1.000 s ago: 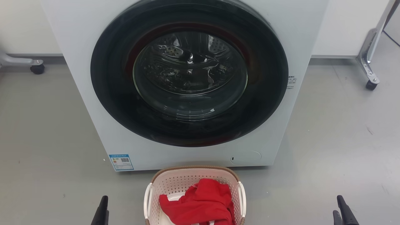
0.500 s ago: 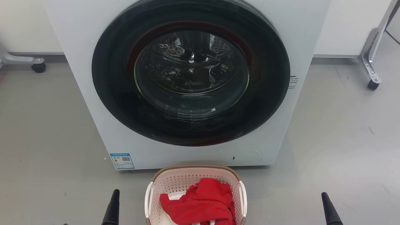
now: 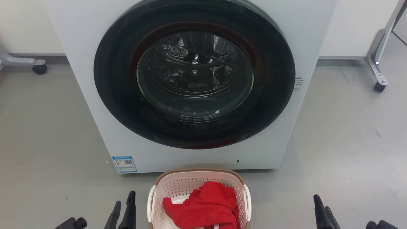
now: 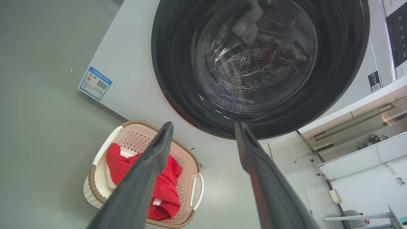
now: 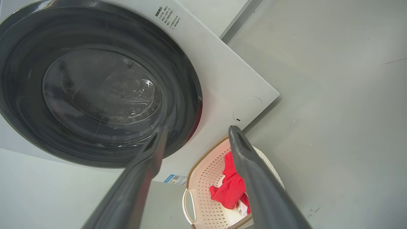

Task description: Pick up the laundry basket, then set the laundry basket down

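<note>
The laundry basket [image 3: 181, 186], cream-white with a brown rim and white side handles, stands on the grey floor just in front of the washing machine. A red garment [image 3: 206, 203] lies inside it over something white. My left gripper [image 3: 124, 197] is open and empty, close beside the basket's left handle. On the other side, my right gripper [image 3: 320, 202] is open and empty, well off from the right handle. In the left wrist view the basket [image 4: 136, 140] lies below and behind the open left gripper [image 4: 204, 124]. The right wrist view has the basket [image 5: 206, 171] under the open right gripper [image 5: 197, 128].
A white front-loading washing machine [image 3: 79, 63] with a shut dark round door [image 3: 194, 73] rises right behind the basket. Wheeled metal stand legs sit at the far left [image 3: 39, 68] and far right [image 3: 378, 86]. Grey floor spreads on both sides.
Both grippers have moved inward toward the basket, the left one now close to its left handle. More of each gripper shows. The basket has stayed put.
</note>
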Controlling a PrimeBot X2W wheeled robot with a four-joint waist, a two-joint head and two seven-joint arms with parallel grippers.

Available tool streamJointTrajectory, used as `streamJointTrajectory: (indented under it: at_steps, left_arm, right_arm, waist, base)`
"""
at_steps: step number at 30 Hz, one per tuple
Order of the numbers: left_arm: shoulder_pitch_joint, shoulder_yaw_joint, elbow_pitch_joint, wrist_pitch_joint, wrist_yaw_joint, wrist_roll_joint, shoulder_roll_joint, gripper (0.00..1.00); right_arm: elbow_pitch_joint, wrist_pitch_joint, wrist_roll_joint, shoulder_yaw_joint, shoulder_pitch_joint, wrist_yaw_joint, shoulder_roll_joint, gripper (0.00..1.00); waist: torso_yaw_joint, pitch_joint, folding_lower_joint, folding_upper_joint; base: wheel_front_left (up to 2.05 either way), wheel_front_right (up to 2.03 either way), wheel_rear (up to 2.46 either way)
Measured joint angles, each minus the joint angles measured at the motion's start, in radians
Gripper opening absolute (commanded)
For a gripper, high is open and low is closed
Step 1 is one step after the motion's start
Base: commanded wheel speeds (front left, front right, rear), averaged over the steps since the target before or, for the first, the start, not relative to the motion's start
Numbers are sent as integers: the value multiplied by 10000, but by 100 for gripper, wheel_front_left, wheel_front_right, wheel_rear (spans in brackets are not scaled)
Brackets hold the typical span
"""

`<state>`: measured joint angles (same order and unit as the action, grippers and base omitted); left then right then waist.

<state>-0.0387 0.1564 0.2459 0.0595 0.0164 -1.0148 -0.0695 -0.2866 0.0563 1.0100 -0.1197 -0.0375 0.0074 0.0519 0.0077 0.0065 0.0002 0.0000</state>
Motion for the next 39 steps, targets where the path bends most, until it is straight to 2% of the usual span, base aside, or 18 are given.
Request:
streamJointTrajectory:
  at_steps: [17,39]
  left_arm:
    - [128,731,-159,598,-445,2892,-290,100]
    - [431,1386,-274,1440,-993,6055,-472,100]
  right_arm:
    - [268,627,-2587,-644,342,-439,31,100]
    - [673,1438,-5636,-1344,689,-970,25,100]
  waist:
    - [-35,-113,-1,0]
    - [-26,-102,-2,0]
  base:
    - [0,0,0]
    - [0,0,0]
